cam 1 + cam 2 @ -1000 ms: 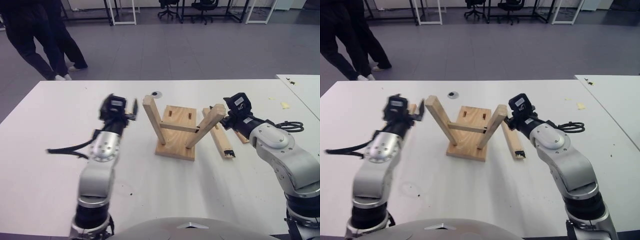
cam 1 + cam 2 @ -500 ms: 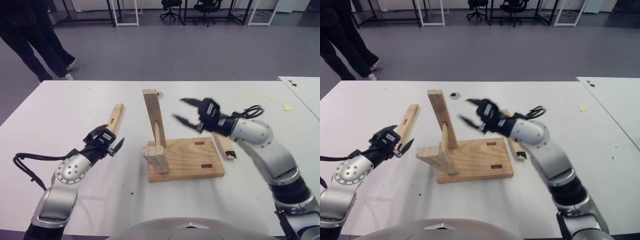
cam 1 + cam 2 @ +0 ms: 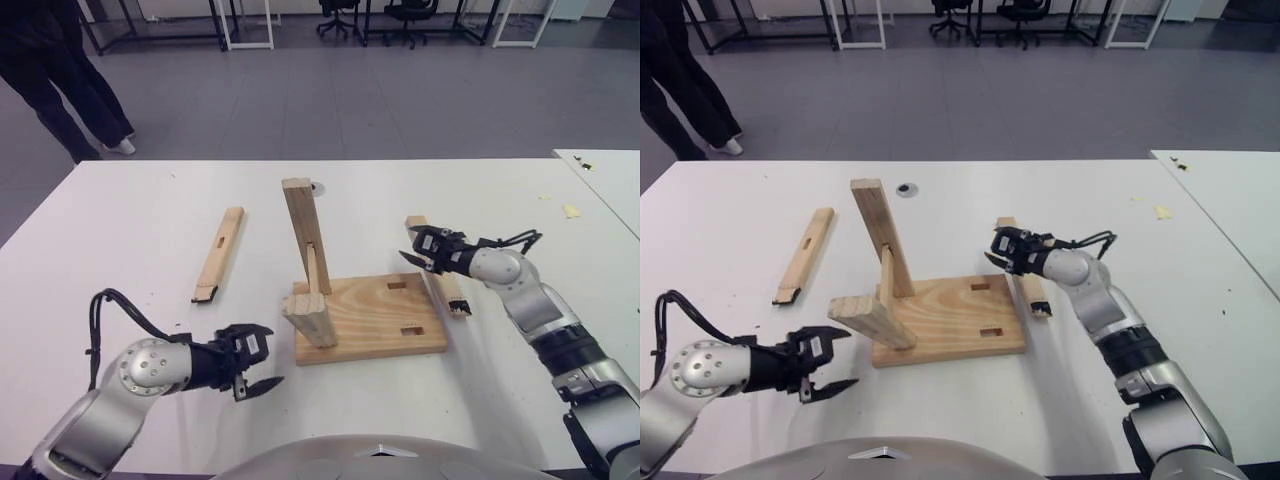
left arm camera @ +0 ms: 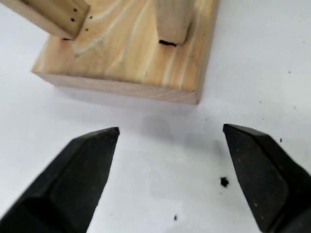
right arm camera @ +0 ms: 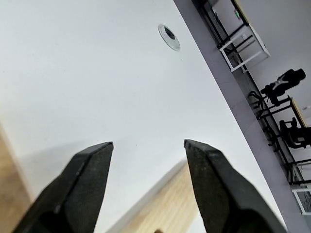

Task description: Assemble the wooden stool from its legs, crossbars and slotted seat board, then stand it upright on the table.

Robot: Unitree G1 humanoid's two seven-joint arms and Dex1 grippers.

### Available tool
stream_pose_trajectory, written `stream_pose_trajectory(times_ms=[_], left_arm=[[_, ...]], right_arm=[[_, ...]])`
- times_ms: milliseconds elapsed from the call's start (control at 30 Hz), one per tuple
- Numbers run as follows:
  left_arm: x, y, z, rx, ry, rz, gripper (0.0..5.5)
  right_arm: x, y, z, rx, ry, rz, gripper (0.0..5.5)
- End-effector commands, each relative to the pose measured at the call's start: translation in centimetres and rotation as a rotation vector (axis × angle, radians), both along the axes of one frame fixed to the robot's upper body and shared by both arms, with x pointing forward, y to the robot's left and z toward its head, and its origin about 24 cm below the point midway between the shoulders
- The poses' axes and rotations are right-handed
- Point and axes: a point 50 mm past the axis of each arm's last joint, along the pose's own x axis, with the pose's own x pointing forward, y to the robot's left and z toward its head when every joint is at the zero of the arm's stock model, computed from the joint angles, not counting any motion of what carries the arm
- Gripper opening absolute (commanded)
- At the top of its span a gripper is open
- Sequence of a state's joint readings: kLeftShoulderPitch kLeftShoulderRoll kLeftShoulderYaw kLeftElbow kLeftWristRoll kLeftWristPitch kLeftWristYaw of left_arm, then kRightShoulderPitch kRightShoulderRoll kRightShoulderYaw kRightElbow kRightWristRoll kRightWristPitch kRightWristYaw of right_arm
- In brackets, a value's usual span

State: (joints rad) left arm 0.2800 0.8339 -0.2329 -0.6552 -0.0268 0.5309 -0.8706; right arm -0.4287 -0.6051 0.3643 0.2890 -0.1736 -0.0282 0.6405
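Observation:
The slotted seat board (image 3: pixel 385 322) lies flat mid-table. Two legs are fitted at its left end: one upright (image 3: pixel 302 232), one (image 3: pixel 311 319) leaning low toward the front, with a crossbar (image 3: pixel 313 268) between them. A loose leg (image 3: pixel 219 253) lies to the left; another (image 3: pixel 447 289) lies right of the board. My left gripper (image 3: pixel 272 353) hovers open near the front edge, left of the board's front corner (image 4: pixel 131 53), holding nothing. My right gripper (image 3: pixel 408 245) is open and empty at the far end of the right loose leg (image 5: pixel 160 206).
A small round hole (image 3: pixel 314 186) sits in the white table (image 3: pixel 130 210) behind the upright leg. A second table (image 3: pixel 610 180) stands at the far right. Bare tabletop lies in front of the board and at far left.
The left gripper has dropped back from beside the left loose leg to the front of the table. The right gripper has come down to the right loose leg.

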Motion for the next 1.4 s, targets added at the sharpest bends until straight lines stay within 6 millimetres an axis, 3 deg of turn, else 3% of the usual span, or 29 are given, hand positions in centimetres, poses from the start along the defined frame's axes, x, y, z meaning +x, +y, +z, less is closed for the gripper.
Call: stream_pose_trajectory(times_ms=[33,100,233,300,400,533,633,733,833,967,1033,1100,1200,1400], left_arm=[[0.8,-1.6,-2.9,-0.010,-0.023,0.042,3.97],[1.7,-2.1,-3.9,-0.010,-0.065,0.091,3.97],[5.8,-1.2,-4.4,0.063,-0.256,0.247,3.97],[8.6,-1.0,-4.4,0.081,-0.346,0.309,3.97],[11.8,-2.7,-4.6,-0.007,-0.395,0.359,3.97],[11.6,-4.6,-6.6,-0.093,-0.326,0.361,3.97],[11.7,-4.3,-7.7,-0.080,-0.308,0.363,3.97],[13.1,-3.4,-7.1,-0.049,-0.365,0.378,3.97],[13.7,-2.5,-5.2,-0.058,-0.458,0.408,3.97],[12.7,0.3,-0.5,-0.157,-0.592,0.592,3.97],[11.8,1.9,0.7,-0.256,-0.600,0.714,3.97],[11.2,3.4,1.0,-0.336,-0.592,0.813,3.97],[11.1,4.9,1.4,-0.418,-0.574,0.901,3.97],[11.0,4.0,1.1,-0.418,-0.534,0.873,3.97]], right_arm=[[0.7,2.0,-1.2,-0.133,0.034,0.173,2.73],[0.4,2.3,-2.2,-0.193,0.096,0.257,2.73],[-1.0,2.1,-3.2,-0.222,0.285,0.427,2.73],[-1.2,2.6,-2.8,-0.149,0.335,0.451,2.73],[-0.5,3.5,-3.0,-0.106,0.304,0.392,2.73],[-0.8,4.8,-4.1,-0.001,0.297,0.271,2.73],[-1.4,5.6,-5.3,0.043,0.309,0.192,2.73],[-1.1,5.6,-4.9,0.075,0.242,0.087,2.73],[-0.1,3.3,-2.9,0.141,0.098,-0.147,2.73],[-0.5,-4.1,1.7,0.389,-0.088,-0.535,2.73],[-1.8,-7.7,0.5,0.452,-0.007,-0.672,2.73],[-2.9,-9.7,-1.3,0.507,0.089,-0.746,2.73],[-3.9,-11.4,-3.8,0.560,0.202,-0.831,2.73],[-5.5,-11.8,-7.0,0.481,0.404,-0.893,2.73]])
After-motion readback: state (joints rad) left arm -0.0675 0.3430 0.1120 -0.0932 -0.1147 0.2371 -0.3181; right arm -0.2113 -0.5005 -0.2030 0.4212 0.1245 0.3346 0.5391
